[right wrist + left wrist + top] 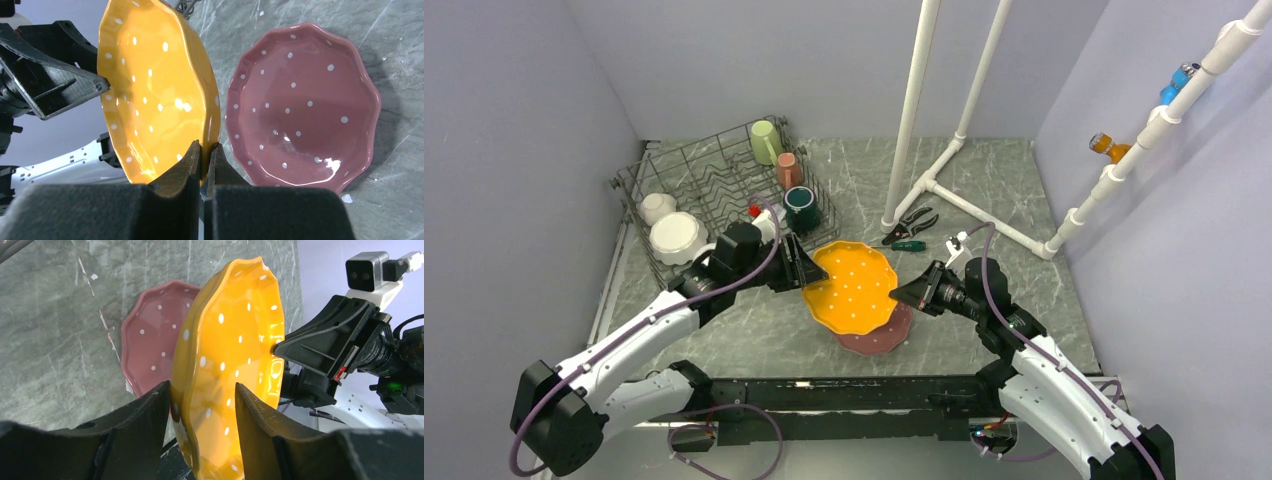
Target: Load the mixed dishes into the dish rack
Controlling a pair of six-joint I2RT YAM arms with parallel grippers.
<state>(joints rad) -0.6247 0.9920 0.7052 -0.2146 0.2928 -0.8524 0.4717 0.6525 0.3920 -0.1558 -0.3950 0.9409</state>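
Orange plate (854, 287) held tilted, dotted face up, over pink plate (879, 340).

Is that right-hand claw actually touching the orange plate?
Touching. The right wrist view shows the right gripper closed on the orange plate, with the plate's rim pinched between both fingers.

An orange scalloped ceramic plate with white dots (235, 340) is held tilted in the air, its near rim between the left gripper's (202, 390) two spread black fingers. The right gripper (276, 347) meets its far rim. Behind it, a dusty-pink dotted scalloped plate (150, 335) lies on the grey marbled table (60, 330).
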